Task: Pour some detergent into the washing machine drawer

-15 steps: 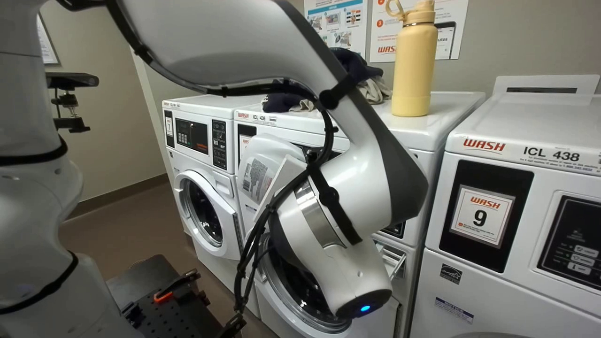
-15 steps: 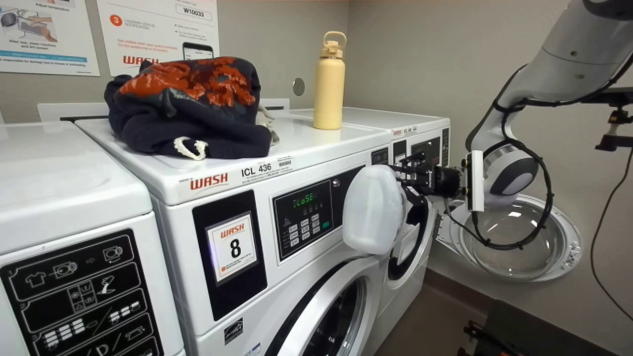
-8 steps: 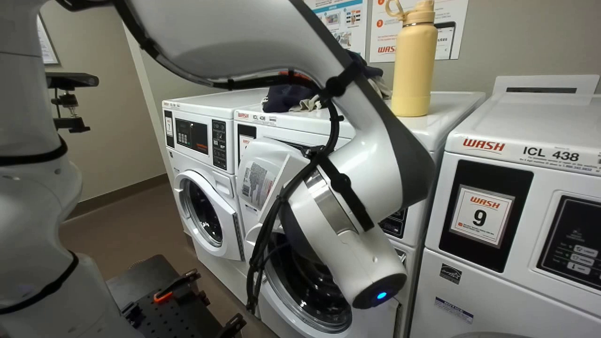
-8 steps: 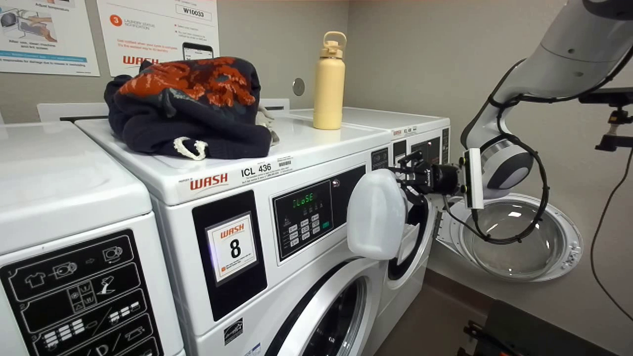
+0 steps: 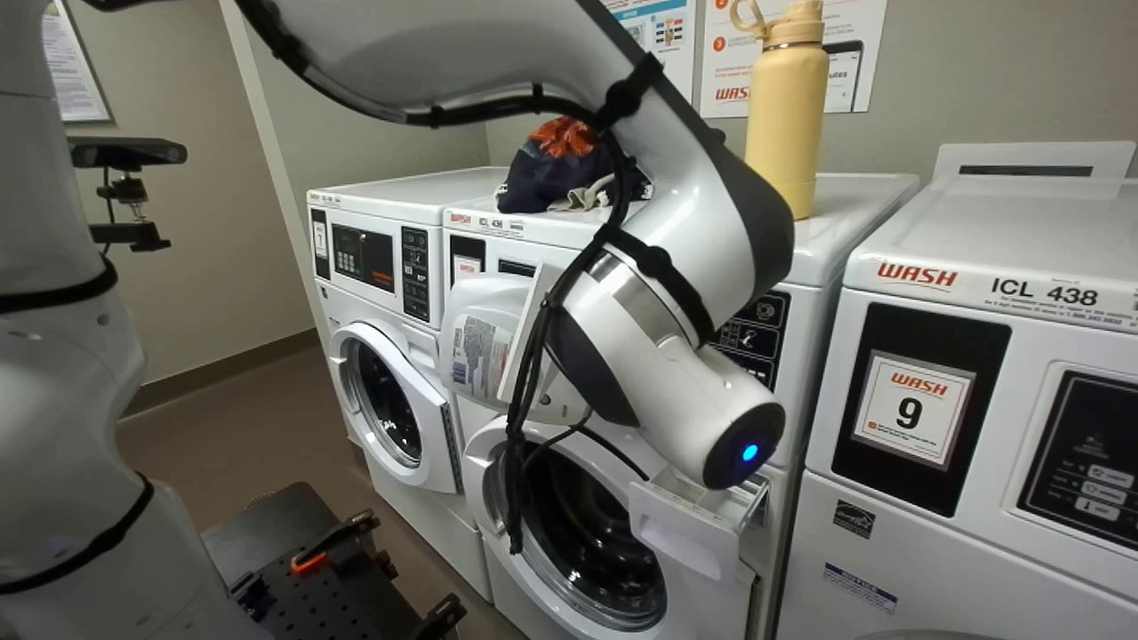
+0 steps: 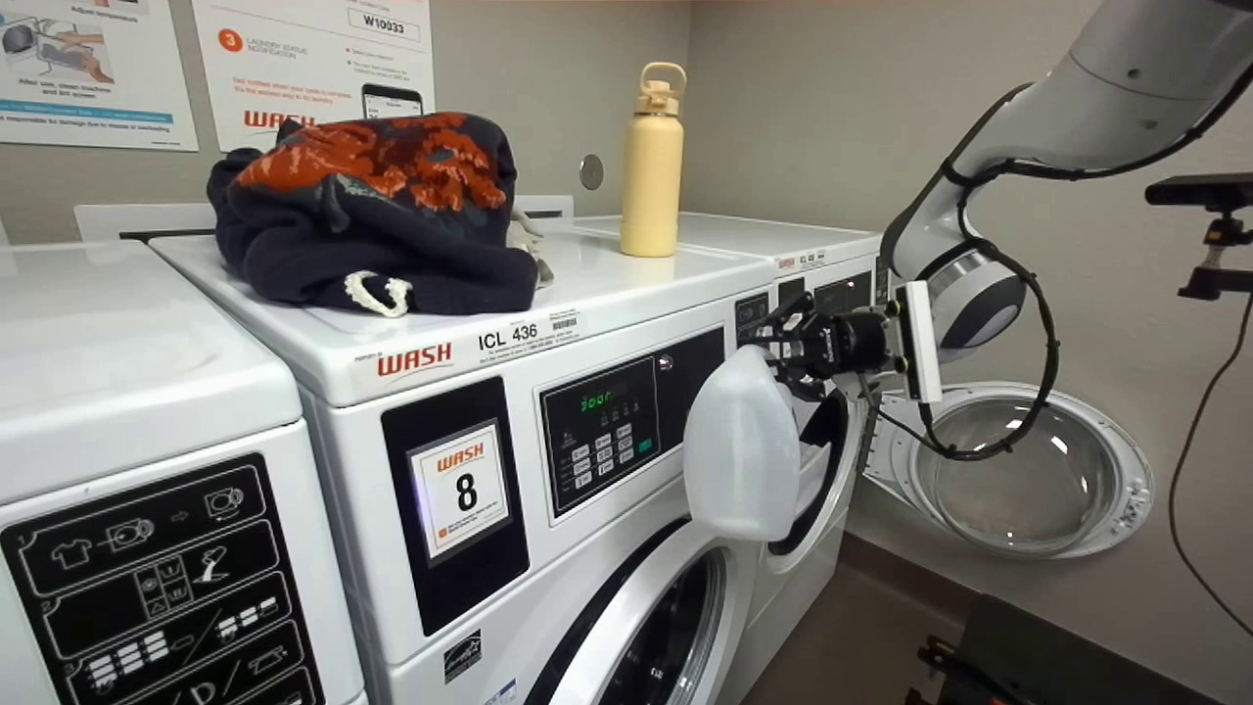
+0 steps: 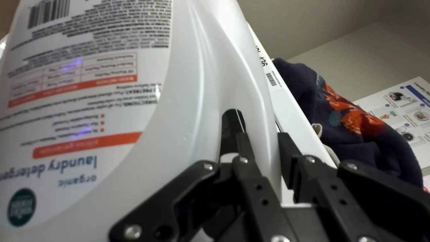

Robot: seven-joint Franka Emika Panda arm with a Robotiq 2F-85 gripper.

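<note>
While the claw (image 7: 263, 138) clamps the laundry detergent jug (image 6: 741, 455) by its handle (image 7: 254, 97) — past the front edge of the surface (image 6: 580, 270) — the dispenser drawer (image 5: 683, 532) juts out.

I can see the front of the drawer (image 5: 683, 526) now, low and right of centre in an exterior view: the robot's wrist (image 5: 685, 404), which was covering it, has swung up. The jug (image 6: 741, 446) hangs slightly lower in both exterior views. More orange print shows on the clothes (image 5: 551, 176) at upper centre, and the green display (image 6: 595, 402) has flipped from "close" to "door".
</note>
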